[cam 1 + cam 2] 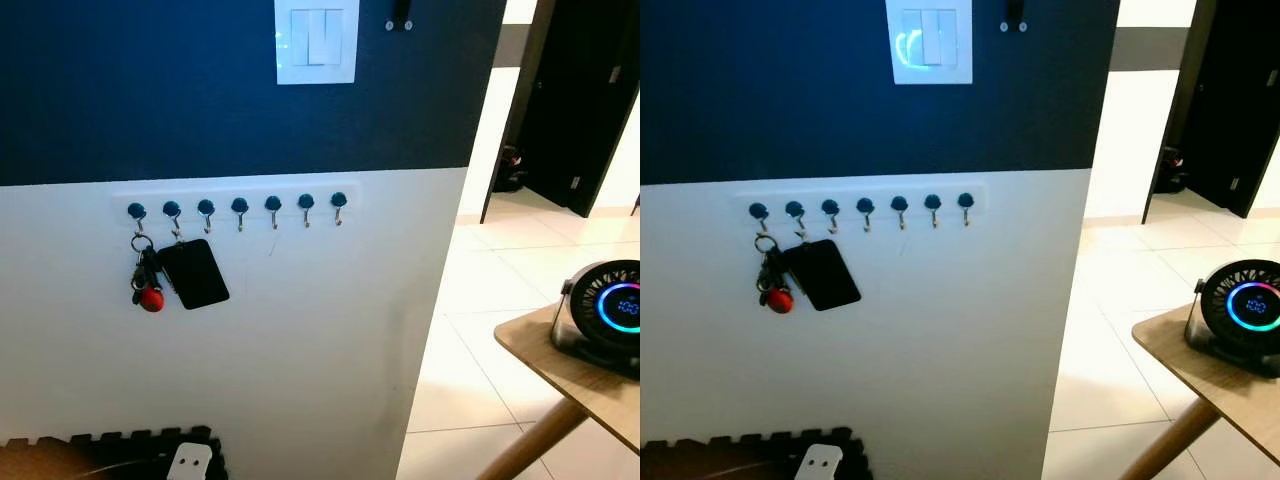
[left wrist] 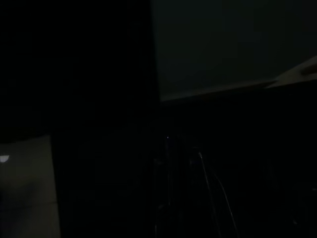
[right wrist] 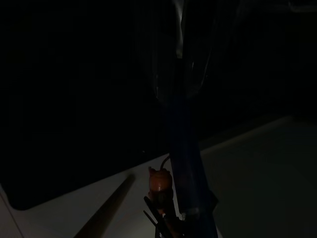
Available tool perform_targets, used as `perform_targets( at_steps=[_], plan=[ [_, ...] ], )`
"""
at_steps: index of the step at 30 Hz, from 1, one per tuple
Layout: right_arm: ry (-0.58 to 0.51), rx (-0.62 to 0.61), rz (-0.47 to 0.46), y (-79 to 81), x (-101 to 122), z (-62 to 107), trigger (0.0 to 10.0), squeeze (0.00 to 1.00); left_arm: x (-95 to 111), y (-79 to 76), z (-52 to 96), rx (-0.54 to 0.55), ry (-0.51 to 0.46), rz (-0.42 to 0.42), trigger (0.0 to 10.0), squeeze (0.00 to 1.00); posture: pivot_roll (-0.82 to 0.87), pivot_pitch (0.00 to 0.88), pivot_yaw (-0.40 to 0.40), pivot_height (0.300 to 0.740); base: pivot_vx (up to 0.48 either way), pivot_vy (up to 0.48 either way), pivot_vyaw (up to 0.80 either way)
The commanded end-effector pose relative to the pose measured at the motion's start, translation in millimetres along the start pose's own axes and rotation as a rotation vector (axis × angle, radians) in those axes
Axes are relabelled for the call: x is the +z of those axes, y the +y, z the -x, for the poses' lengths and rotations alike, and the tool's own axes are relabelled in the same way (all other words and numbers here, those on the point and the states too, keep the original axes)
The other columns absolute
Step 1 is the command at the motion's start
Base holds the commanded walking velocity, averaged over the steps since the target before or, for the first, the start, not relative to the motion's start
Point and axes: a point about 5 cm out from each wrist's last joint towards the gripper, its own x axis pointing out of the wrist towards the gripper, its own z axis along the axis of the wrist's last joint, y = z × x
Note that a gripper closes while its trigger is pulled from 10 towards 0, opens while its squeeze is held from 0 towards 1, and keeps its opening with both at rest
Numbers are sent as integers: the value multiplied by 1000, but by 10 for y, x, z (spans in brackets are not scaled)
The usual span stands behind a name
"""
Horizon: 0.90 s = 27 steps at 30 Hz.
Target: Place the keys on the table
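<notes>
Wood, pale: the table [image 1: 590, 385] is seen at the right edge of the head views, with a round black fan [image 1: 610, 312] with a lit blue ring standing on its corner.
Wall: dark blue above, white below — a light switch [image 1: 316, 40] is set in the blue part.
Hook rail: a row of blue-capped hooks [image 1: 239, 209] is fixed along the top of the white part.
Keys: other keys [image 1: 146, 280], with a red charm and a black card-like tag [image 1: 194, 273], are hung from the two leftmost hooks, well apart from the table.
Left gripper: idle in the dark; whether its fingers are spread or closed cannot be told.
Right gripper: equally dark — but it holds the keys to be placed by a blue strap.
Progress: the keys to be placed are already lifted, but not yet set down.
</notes>
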Motion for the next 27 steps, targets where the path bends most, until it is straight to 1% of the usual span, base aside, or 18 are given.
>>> perform_targets(
  at_steps=[1,10,13,17,23,25,27],
  plan=[
    [1,16,24,19,9,-8,10000,0,-5,2,-1,3,0,-12,10000,0,12,0,21,740,0,0,0],
    [11,63,103,42,38,-22,10000,0,-31,24,8,7,3,5,10000,0,18,0,-3,740,0,0,0],
    [11,65,108,35,53,-27,10000,0,-43,16,10,10,3,8,10000,0,19,0,-17,740,0,0,0],
    [3,80,136,21,103,-38,10000,0,-58,-23,10,15,-9,38,10000,0,21,0,-40,740,0,0,0],
    [3,82,153,-4,121,-40,10000,0,-57,-67,11,8,-33,47,10000,0,19,11,-57,740,0,0,0],
    [0,74,151,-20,132,-41,10000,0,-65,-72,15,4,-34,14,10000,0,21,15,-52,740,0,0,0],
    [-3,69,141,-26,134,-41,10000,0,-72,-74,17,-1,-31,6,10000,0,20,16,-47,740,0,0,0]
  ],
)
